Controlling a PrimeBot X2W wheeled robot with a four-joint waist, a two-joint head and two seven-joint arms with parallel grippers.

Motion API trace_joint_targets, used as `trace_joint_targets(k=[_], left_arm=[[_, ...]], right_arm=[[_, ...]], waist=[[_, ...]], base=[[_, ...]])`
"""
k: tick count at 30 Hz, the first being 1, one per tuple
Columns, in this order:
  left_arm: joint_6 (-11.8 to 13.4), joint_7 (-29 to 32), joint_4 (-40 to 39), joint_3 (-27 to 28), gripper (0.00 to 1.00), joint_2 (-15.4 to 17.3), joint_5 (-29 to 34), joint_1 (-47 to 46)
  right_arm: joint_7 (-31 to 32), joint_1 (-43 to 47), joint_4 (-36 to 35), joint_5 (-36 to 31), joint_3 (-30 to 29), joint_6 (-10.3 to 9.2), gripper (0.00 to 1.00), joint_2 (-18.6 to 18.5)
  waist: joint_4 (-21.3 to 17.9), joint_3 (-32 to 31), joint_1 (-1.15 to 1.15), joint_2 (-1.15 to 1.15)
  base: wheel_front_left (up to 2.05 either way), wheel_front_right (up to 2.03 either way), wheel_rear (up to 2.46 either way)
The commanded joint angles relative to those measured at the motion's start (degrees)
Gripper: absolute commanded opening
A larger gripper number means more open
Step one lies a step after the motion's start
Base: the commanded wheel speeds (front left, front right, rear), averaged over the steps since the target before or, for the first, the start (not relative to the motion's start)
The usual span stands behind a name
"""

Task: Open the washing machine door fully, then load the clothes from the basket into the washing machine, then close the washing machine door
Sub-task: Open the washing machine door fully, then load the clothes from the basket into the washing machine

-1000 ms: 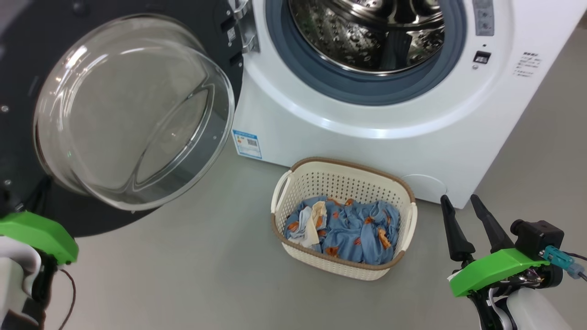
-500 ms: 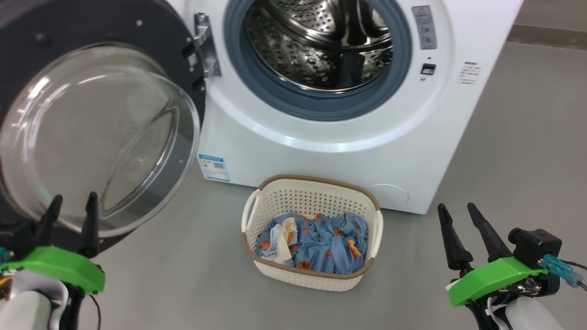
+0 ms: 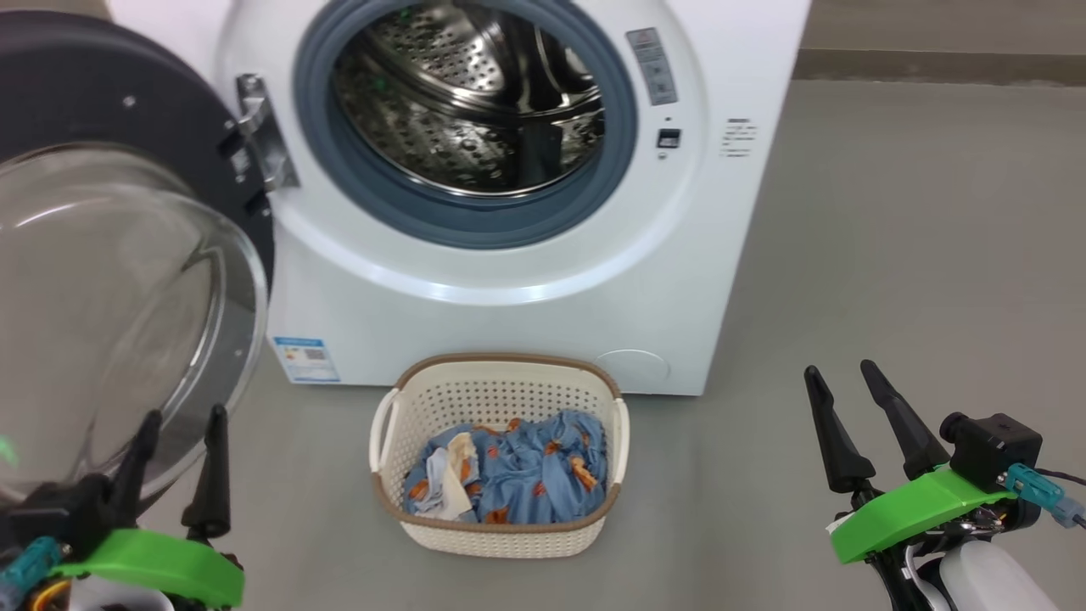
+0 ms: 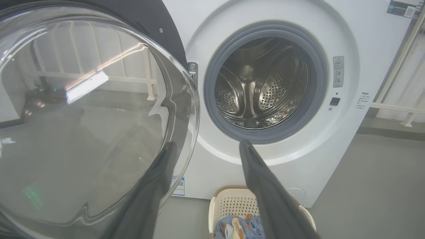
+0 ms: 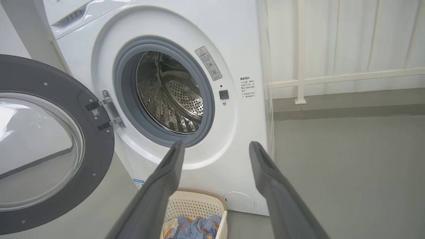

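The white washing machine [image 3: 526,314] stands ahead with its steel drum [image 3: 467,110] showing and nothing seen inside. Its black washing machine door [image 3: 110,280], with a bulging glass bowl, is swung wide open to the left. On the floor in front sits the cream basket [image 3: 501,378], holding the light-blue clothes [image 3: 517,471] with orange prints. My left gripper [image 3: 180,419] is open at the lower left, just below the door's glass. At the lower right, my right gripper [image 3: 840,372] is open over bare floor. Both hold nothing.
Grey floor [image 3: 891,238] spreads to the right of the machine. A white railing [image 5: 332,78] and pale curtain run along the wall behind it. The open door [image 4: 83,116] takes up the left side near my left arm.
The head camera has swung, so the machine and basket sit further left and lower in view. My left gripper has come up into view, fingers apart. The right gripper has risen a little, still open.
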Motion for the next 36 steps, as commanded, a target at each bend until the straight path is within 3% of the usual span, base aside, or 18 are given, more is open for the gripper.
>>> trace_joint_targets(k=[1,12,36], left_arm=[[0.5,0.1,-2.3,2.4,1.00,1.5,-1.0,-0.7],[3.4,-0.4,-7.9,2.8,1.00,0.2,-1.5,4.3],[2.5,-1.6,-8.6,2.3,1.00,-0.7,-1.7,5.5]], right_arm=[[-0.7,-0.9,-1.6,-0.7,1.3,0.43,1.00,-0.9],[-0.7,-1.5,-1.9,-0.7,2.3,0.43,1.00,-2.0],[-0.7,-2.0,-1.4,-0.9,1.5,0.43,1.00,-3.2]], waist=[[-2.6,-0.7,0.00,0.00],[-7.7,-0.6,0.00,0.00],[-9.4,-0.3,0.00,0.00]], base=[[0.00,0.00,0.00],[0.00,0.00,0.00],[0.00,0.00,0.00]])
